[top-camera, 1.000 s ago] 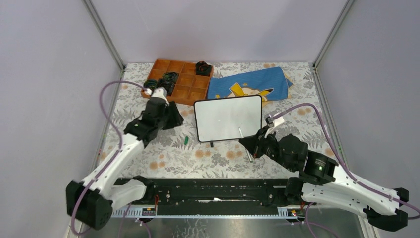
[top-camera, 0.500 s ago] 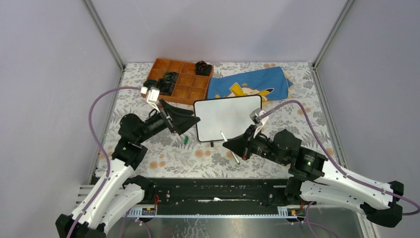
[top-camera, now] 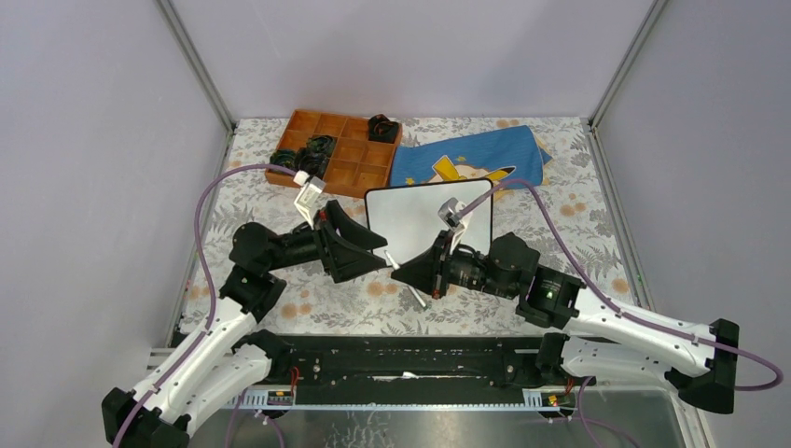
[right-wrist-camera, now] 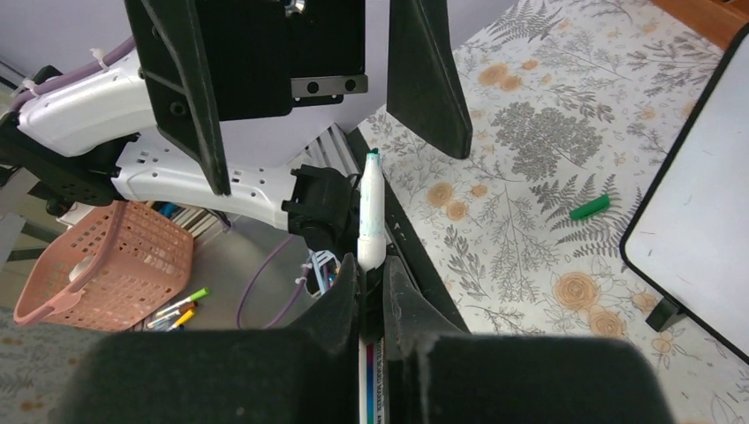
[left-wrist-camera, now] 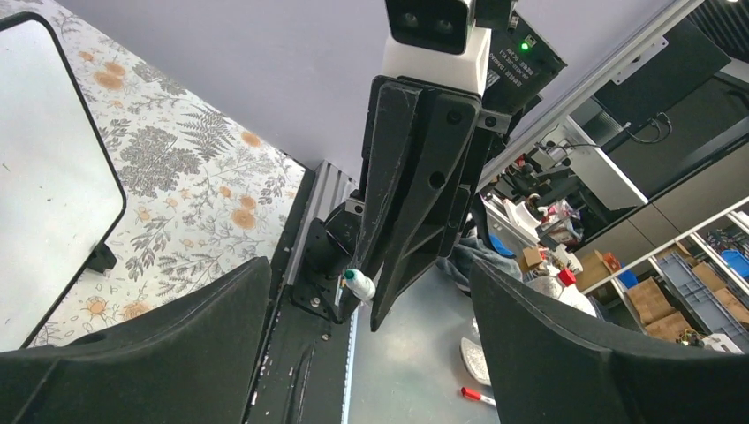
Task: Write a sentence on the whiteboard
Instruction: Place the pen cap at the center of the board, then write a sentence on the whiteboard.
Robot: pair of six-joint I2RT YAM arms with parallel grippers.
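The whiteboard (top-camera: 429, 219) stands upright at mid-table, its face blank; no sentence shows on it. It also appears in the left wrist view as the whiteboard (left-wrist-camera: 44, 177) and in the right wrist view (right-wrist-camera: 707, 238). My right gripper (top-camera: 403, 271) is shut on a white marker (right-wrist-camera: 371, 212) whose bare green tip points left, in front of the board. My left gripper (top-camera: 382, 254) faces it, open wide. The marker tip (left-wrist-camera: 360, 284) sits between the left fingers without touching them. The marker's green cap (right-wrist-camera: 589, 208) lies on the tablecloth.
An orange compartment tray (top-camera: 350, 163) holding black items sits at the back left. A blue cloth with yellow print (top-camera: 471, 159) lies behind the board. A black rail (top-camera: 401, 359) runs along the near edge. A pink basket (right-wrist-camera: 106, 256) stands off the table.
Both arms swung toward each other. The left gripper opened wide and turned to face right; the right gripper carried the marker leftward until its tip came between the left fingers.
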